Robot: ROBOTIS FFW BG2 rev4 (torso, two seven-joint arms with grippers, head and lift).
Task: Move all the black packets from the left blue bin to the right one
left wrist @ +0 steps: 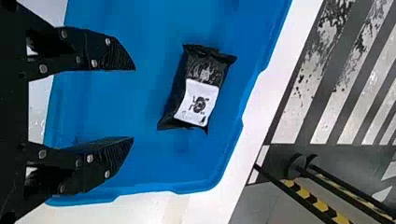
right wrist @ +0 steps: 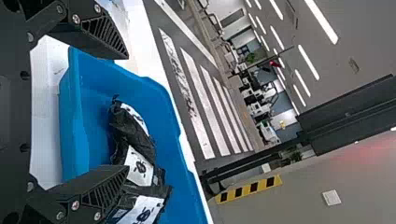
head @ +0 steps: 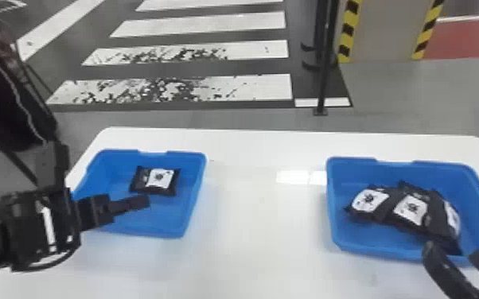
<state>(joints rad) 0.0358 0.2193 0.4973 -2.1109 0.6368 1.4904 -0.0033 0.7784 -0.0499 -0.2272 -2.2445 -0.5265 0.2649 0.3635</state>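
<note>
On the smooth white desk (head: 250, 246), the shallow blue plastic left bin (head: 195, 187) sits at 9 o'clock and the matching right bin (head: 333, 206) at 3 o'clock. Inside the left bin, toward its 12 o'clock side, 1 glossy black packet with a white printed label (head: 154, 181) lies flat, label up.

The left hand (head: 148, 201) comes in over that bin from 8 o'clock. In the left wrist view, the left hand (left wrist: 134, 103) is released: its 2 flat black fingers stand wide apart, and the packet lies just beyond their tips, clear of both.

The right bin holds 3 visible black packets with white labels, bunched and overlapping in a row: 1 toward 9 o'clock (head: 370, 200), 1 near the middle (head: 411, 208) and 1 toward 4 o'clock (head: 451, 218). The right hand (head: 453, 253) is at this bin's 5 o'clock edge, also released, its 2 fingers spread; whether they touch a packet, I cannot tell.

Past the desk, white floor stripes (head: 207, 24) lie toward 11 o'clock and a thin dark post (head: 324, 71) stands toward 1 o'clock.
</note>
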